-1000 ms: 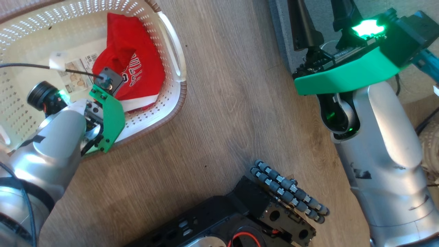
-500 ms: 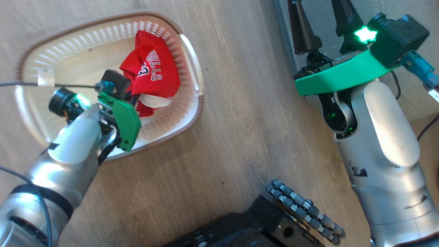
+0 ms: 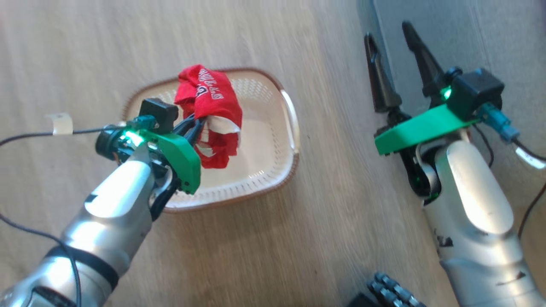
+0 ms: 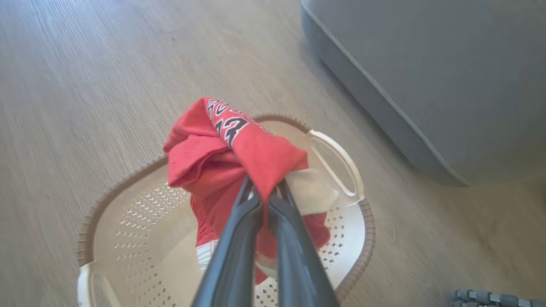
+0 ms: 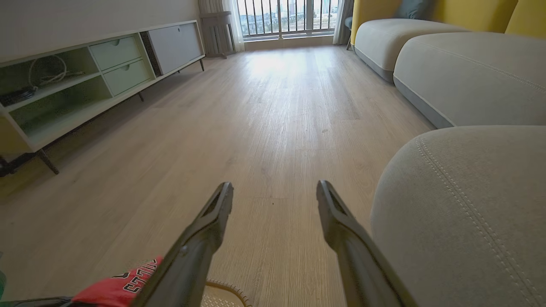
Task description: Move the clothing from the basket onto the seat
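Observation:
The clothing (image 3: 213, 102), a red garment with white trim and lettering, hangs bunched above the cream basket (image 3: 273, 140), which stands on the wooden floor. My left gripper (image 3: 198, 124) is shut on the clothing. In the left wrist view the fabric (image 4: 239, 157) drapes over both dark fingers of the left gripper (image 4: 264, 189), with the basket (image 4: 345, 243) below. My right gripper (image 3: 387, 32) is open and holds nothing, at the edge of the grey seat (image 3: 469, 38). From the right wrist, the right gripper (image 5: 274, 187) points along the floor beside the seat (image 5: 460, 204).
The grey seat (image 4: 426, 76) lies to the right of the basket across a strip of floor. A low cabinet (image 5: 85, 81) runs along the left wall, and more cushions (image 5: 469, 72) sit farther off. The rollers of my base (image 3: 392, 292) show at the bottom.
The head camera has shifted. My left gripper has risen with the clothing, which lay in the basket before and now hangs above it. The right arm has risen a little.

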### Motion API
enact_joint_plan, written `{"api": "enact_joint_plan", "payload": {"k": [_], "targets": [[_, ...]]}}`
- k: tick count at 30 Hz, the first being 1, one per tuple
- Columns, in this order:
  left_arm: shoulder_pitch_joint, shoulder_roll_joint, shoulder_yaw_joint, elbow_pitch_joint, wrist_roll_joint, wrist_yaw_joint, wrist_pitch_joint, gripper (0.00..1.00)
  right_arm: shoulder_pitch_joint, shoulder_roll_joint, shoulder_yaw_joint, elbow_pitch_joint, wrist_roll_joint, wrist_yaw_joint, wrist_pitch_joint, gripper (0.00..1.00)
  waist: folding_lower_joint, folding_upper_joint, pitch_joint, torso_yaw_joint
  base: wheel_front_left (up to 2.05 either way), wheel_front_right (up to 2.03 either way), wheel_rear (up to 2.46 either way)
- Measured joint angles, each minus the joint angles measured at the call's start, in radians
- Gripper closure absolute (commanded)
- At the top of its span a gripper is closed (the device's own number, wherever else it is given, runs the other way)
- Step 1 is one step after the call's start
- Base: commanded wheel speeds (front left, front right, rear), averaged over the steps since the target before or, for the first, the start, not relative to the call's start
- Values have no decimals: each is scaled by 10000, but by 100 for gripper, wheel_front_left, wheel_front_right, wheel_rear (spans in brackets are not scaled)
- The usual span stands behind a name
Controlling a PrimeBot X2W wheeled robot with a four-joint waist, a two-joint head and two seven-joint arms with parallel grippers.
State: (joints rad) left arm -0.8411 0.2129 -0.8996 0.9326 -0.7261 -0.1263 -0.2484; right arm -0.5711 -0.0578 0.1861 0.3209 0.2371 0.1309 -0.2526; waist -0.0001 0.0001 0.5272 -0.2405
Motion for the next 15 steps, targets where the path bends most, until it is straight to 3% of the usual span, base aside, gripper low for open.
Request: {"api": "enact_joint_plan", "payload": {"k": [15], "targets": [[2357, 4, 2623, -3081, 1611, 288, -8, 100, 1565, -144, -255, 677, -104, 0, 2, 0, 0, 0, -2653, 1063, 0, 0, 0]]}}
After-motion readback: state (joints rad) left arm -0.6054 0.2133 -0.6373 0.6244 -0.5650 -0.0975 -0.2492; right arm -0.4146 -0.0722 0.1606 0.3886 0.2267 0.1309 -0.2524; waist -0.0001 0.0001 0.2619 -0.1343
